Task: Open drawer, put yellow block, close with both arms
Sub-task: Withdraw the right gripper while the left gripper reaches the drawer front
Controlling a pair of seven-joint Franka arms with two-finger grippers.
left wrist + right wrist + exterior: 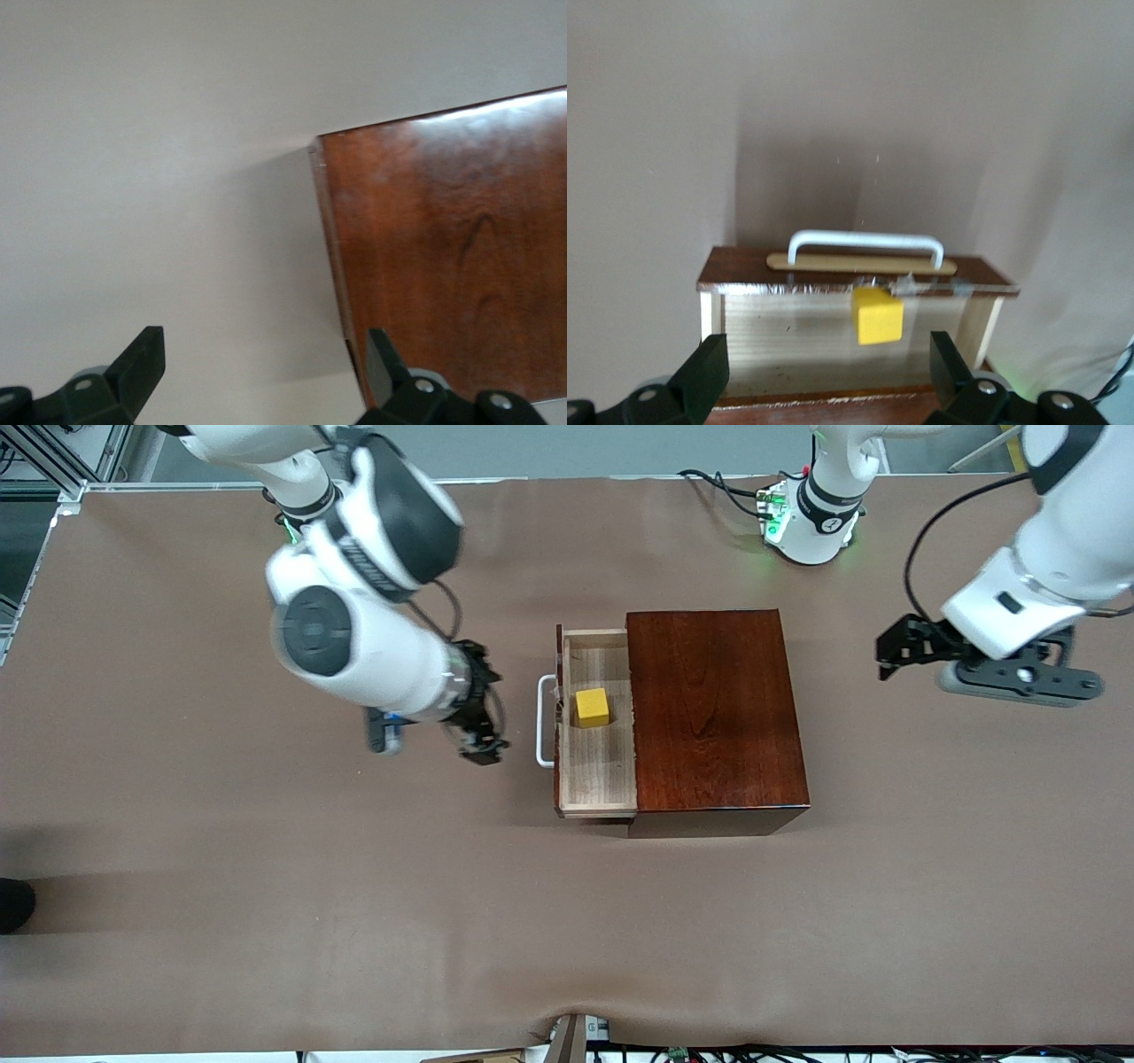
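Observation:
The drawer (598, 771) stands pulled out of the dark mahogany box (718, 708), with its white handle (545, 722) toward the right arm's end. The yellow block (592, 707) lies inside the drawer, close to the drawer front. My right gripper (485, 717) is open and empty, well above the handle and aimed at the drawer. The right wrist view shows the handle (864, 241), the block (878, 319) and the drawer floor (780, 341) between the spread fingers of the right gripper (830, 354). My left gripper (890, 657) is open and empty over the table beside the box (452, 257); the left wrist view shows it (263, 354) at the box's edge.
The brown table (266, 886) spreads all round the box. The left arm's green-lit base (811, 518) and its cables (718, 483) stand farther from the front camera than the box. A dark object (13, 903) shows at the table's edge at the right arm's end.

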